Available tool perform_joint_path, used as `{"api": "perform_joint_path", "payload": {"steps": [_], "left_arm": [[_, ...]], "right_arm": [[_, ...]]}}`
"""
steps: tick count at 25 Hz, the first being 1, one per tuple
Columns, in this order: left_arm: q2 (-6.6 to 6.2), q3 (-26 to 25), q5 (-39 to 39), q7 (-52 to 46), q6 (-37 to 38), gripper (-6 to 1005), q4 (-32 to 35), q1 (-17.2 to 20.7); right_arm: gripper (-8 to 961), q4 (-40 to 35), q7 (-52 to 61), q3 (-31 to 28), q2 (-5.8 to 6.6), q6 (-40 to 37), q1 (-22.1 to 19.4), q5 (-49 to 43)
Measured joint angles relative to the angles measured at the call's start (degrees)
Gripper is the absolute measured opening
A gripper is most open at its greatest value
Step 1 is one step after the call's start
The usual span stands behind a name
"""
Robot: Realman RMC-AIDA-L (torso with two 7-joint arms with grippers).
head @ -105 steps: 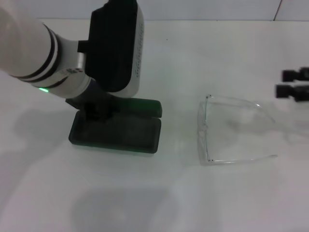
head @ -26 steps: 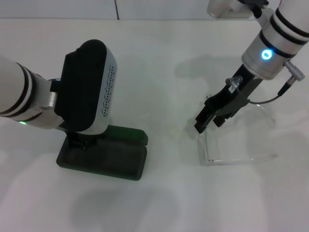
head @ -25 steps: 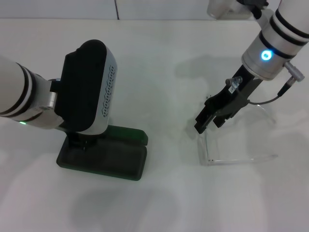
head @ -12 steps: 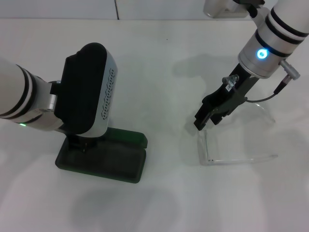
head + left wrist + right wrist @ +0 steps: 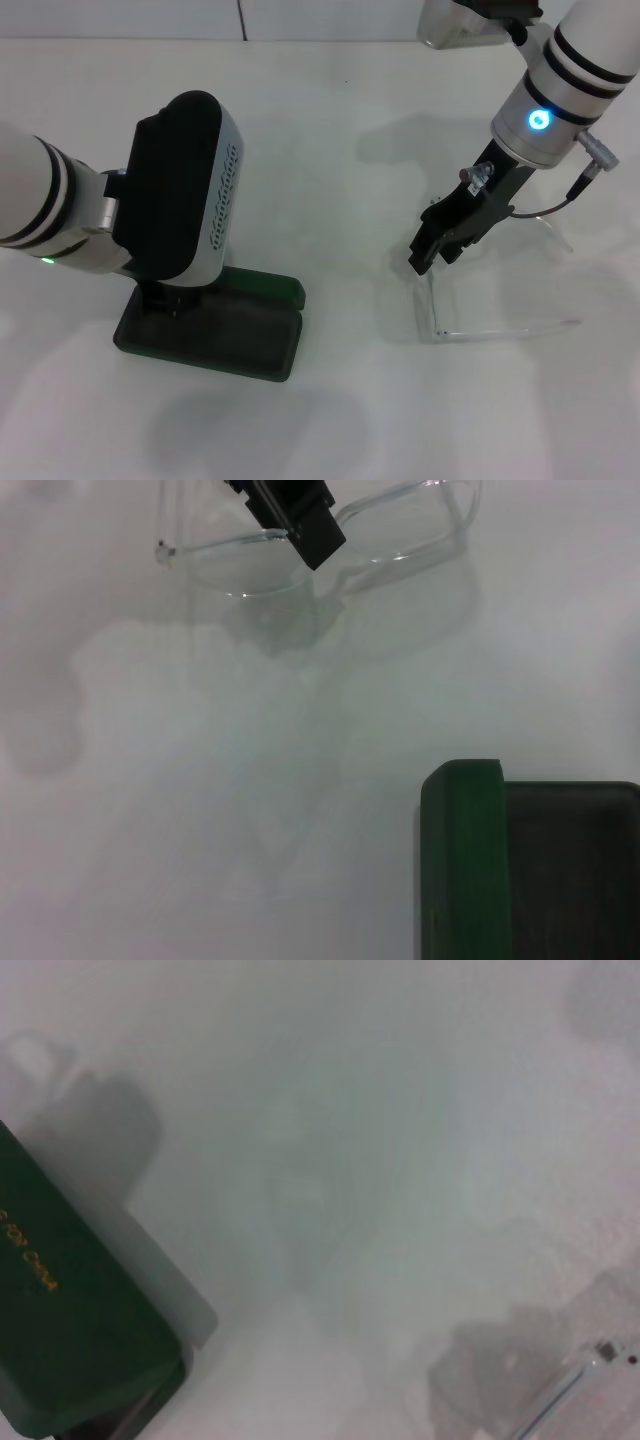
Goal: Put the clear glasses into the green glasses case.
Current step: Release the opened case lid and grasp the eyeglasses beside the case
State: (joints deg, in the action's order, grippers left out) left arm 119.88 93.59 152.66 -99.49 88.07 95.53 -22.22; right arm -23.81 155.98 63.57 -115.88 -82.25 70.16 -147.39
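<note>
The green glasses case lies on the table at the left, around the middle of its depth, its lid open. The left gripper stands over the case's left part. The clear glasses lie on the table at the right, well apart from the case. The right gripper sits at the glasses' front frame, on their left side.

One pair of clear glasses lies on the one white table. There is one green glasses case. Two robot arms are in view, each with one claw: left claw, right claw.
</note>
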Motion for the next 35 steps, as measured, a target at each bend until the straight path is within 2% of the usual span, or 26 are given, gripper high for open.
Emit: {"api": "perform_joint_path", "payload": {"steps": [2, 13, 19, 29, 35], "left_arm": [[0.00, 0.04, -0.02, 0.00, -0.01, 201, 0.00, 0.15], [0.00, 0.10, -0.07, 0.00, -0.11, 201, 0.02, 0.51], [0.00, 0.19, -0.10, 0.00, -0.15, 201, 0.01, 0.74], [0.00, 0.63, -0.09, 0.00, -0.81, 202, 0.03, 1.32], [0.00, 0.63, -0.09, 0.00, -0.81, 202, 0.03, 1.40]], "right_arm": [[419, 0.00, 0.03, 0.26, -0.01, -0.01, 0.00, 0.00], [408, -0.51, 0.29, 0.04, 0.05, -2.36, -0.38, 0.24], [310, -0.54, 0.30, 0.10, 0.13, -3.02, -1.34, 0.34], [285, -1.16, 0.30, 0.10, 0.14, -3.64, -2.16, 0.47], [260, -4.18, 0.27, 0.25, 0.00, -4.62, -3.68, 0.22]]}}
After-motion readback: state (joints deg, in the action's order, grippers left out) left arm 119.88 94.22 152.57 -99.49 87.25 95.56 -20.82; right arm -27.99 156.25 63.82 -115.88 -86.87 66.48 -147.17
